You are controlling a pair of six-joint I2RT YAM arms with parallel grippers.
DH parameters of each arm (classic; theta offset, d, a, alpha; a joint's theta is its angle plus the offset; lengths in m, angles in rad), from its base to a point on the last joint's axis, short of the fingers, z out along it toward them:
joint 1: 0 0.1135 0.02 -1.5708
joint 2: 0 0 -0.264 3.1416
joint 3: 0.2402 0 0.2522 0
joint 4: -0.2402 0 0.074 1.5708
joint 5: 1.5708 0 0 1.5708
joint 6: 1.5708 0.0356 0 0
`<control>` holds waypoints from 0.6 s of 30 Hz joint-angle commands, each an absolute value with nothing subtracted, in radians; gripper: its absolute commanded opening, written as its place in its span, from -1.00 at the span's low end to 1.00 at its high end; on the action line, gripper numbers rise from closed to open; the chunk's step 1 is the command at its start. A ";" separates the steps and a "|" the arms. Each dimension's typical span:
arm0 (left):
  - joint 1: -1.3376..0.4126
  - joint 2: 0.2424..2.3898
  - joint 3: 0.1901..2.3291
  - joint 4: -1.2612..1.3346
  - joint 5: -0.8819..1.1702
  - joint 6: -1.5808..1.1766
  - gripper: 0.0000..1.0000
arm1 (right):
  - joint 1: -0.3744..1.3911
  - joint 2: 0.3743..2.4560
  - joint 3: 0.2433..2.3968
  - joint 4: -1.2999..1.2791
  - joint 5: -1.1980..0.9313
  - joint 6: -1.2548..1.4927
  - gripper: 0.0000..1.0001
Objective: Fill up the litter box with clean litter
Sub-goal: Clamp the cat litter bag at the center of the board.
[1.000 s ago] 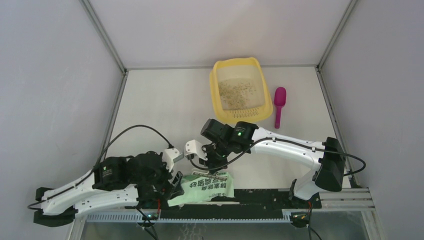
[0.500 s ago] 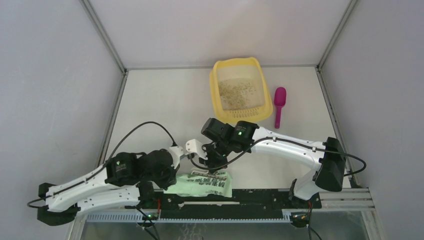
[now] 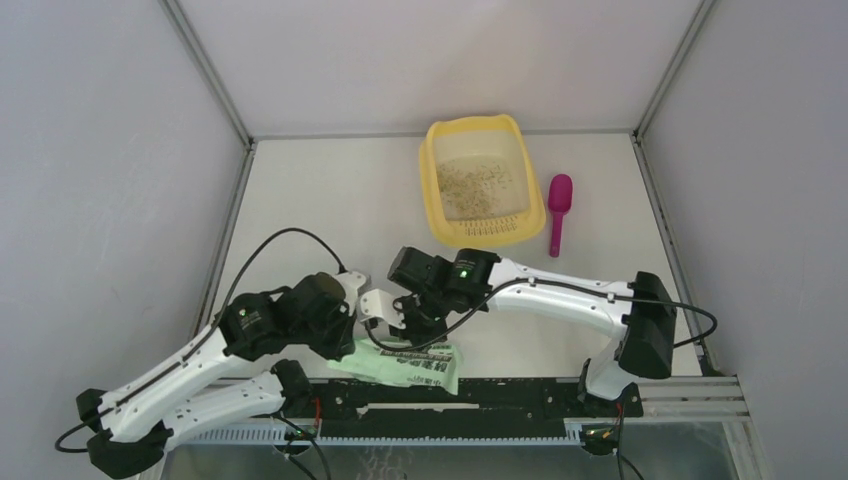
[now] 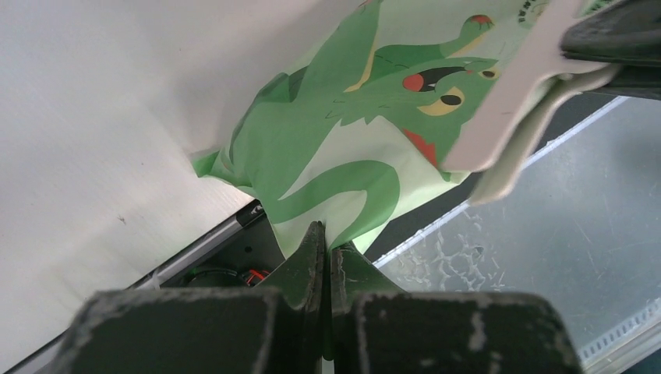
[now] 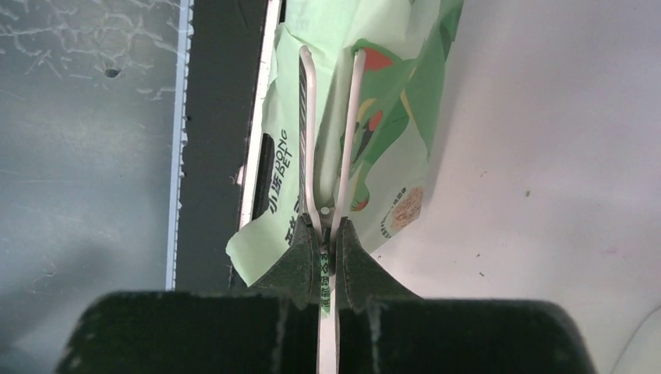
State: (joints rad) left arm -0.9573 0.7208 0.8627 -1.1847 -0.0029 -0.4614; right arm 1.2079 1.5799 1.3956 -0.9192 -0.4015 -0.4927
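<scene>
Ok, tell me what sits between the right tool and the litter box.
Nothing rests there: the top view shows bare table between the litter box and the right tool, with only that arm's own wrist above it.

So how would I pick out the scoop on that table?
Find the big yellow litter box at the far end of the table. Just right of it, not touching, lies the scoop. It is the only magenta thing there: a rounded bowl with a thin handle pointing toward the near side.
</scene>
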 commanded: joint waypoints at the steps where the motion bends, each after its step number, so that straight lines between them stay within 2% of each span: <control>1: -0.940 0.718 0.972 -1.098 -0.009 -0.427 -1.00 | 1.230 1.661 1.471 -1.005 -0.327 -0.511 -1.00; 9: -0.939 0.705 0.988 -1.094 -0.012 -0.407 -1.00 | 1.253 1.759 1.595 -1.115 -0.211 -0.483 -1.00; 18: -0.936 0.669 1.006 -1.096 -0.013 -0.398 -1.00 | 1.255 1.774 1.616 -1.151 -0.128 -0.442 -1.00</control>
